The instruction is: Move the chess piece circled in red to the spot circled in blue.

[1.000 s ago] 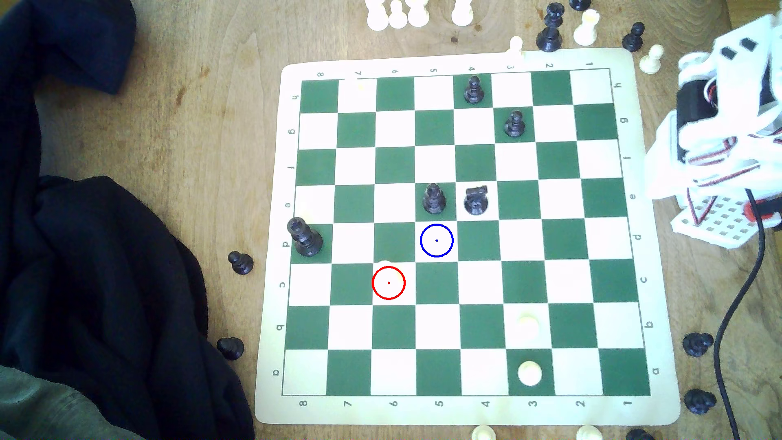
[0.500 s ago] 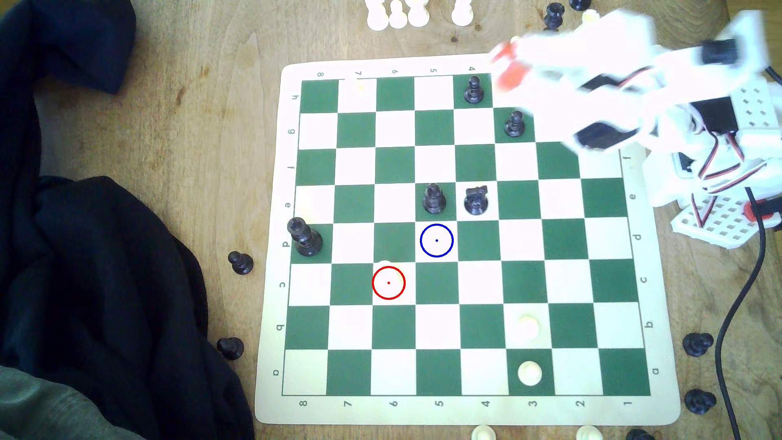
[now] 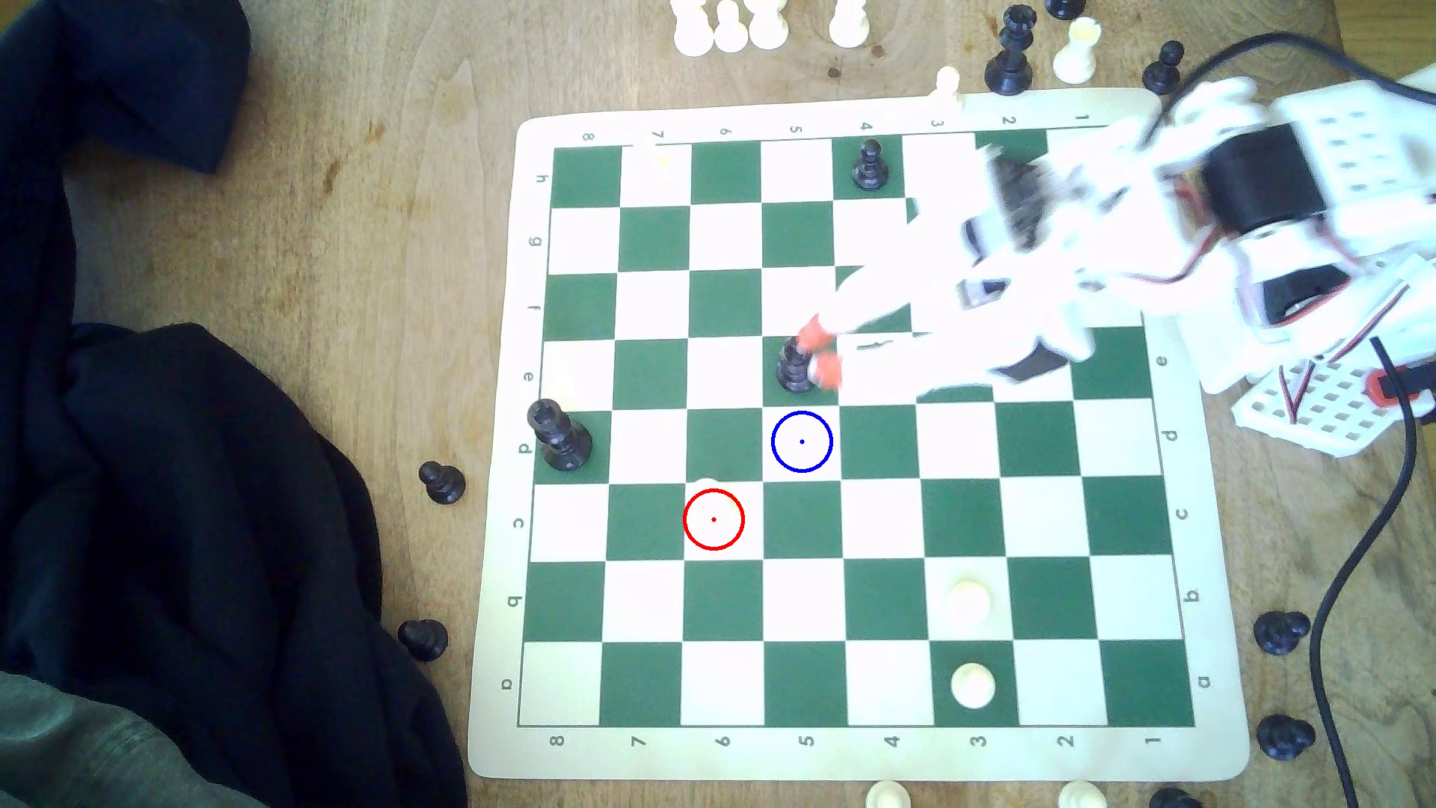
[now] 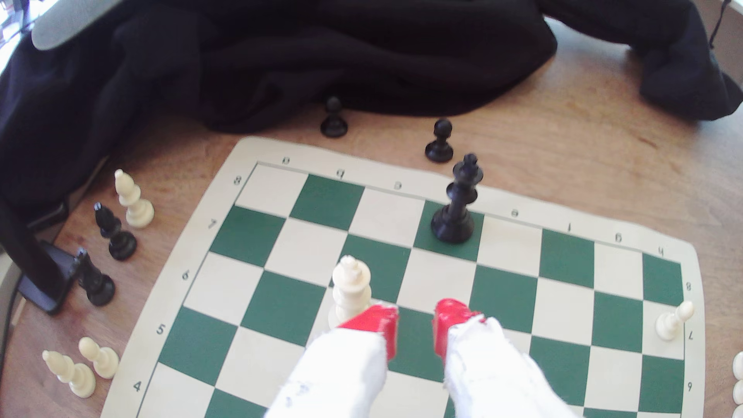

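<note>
Gripper (image 4: 416, 327) hangs over the board (image 3: 497, 699) with its red-tipped fingers (image 4: 382, 321) apart, nothing between them. The white piece (image 3: 709, 497) stands in the red ring just beyond the tips; the blue-ringed spot (image 3: 802, 441) is bare. Farther off, the black king (image 4: 458, 205) stands at the board's edge.

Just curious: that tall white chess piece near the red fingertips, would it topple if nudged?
Probably. The white chess piece stands tall on a narrow base, so a high push may tip it. It looks like smooth plastic, likely light and slippery. The gripper is open beside it.
</note>
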`<action>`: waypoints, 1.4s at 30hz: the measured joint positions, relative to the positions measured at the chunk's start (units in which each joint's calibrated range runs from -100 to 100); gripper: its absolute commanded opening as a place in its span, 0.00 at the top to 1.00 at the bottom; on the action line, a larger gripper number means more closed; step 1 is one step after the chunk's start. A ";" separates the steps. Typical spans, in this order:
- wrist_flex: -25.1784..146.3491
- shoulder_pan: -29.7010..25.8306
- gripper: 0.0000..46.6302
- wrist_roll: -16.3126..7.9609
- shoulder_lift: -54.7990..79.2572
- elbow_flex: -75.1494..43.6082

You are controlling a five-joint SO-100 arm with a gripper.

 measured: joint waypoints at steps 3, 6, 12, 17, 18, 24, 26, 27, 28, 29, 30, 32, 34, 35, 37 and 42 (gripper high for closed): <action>0.00 0.15 0.76 0.05 9.47 -3.98; 0.16 0.22 0.73 -0.68 15.75 -7.23; 4.78 -1.18 0.71 -1.32 24.05 -12.83; 5.26 -2.36 0.70 -1.81 27.90 -12.92; 5.26 -2.73 0.70 -1.81 28.74 -13.47; 4.54 -4.35 0.68 -2.59 38.96 -20.97; 4.30 -4.20 0.68 -2.59 41.64 -23.23; 4.30 -4.20 0.68 -2.59 42.40 -23.95; 4.30 -4.13 0.68 -2.59 43.23 -24.85; 4.30 -4.06 0.68 -2.44 44.07 -25.40; 3.90 -3.61 0.68 -2.00 45.58 -26.30; 3.43 -3.17 0.68 -1.81 46.42 -26.75; 2.87 -3.02 0.68 -1.51 47.34 -27.75; 2.71 -3.02 0.68 -1.47 47.42 -28.02; 2.39 -3.10 0.68 -1.32 47.42 -28.74; 1.04 -3.76 0.68 -1.17 48.43 -29.64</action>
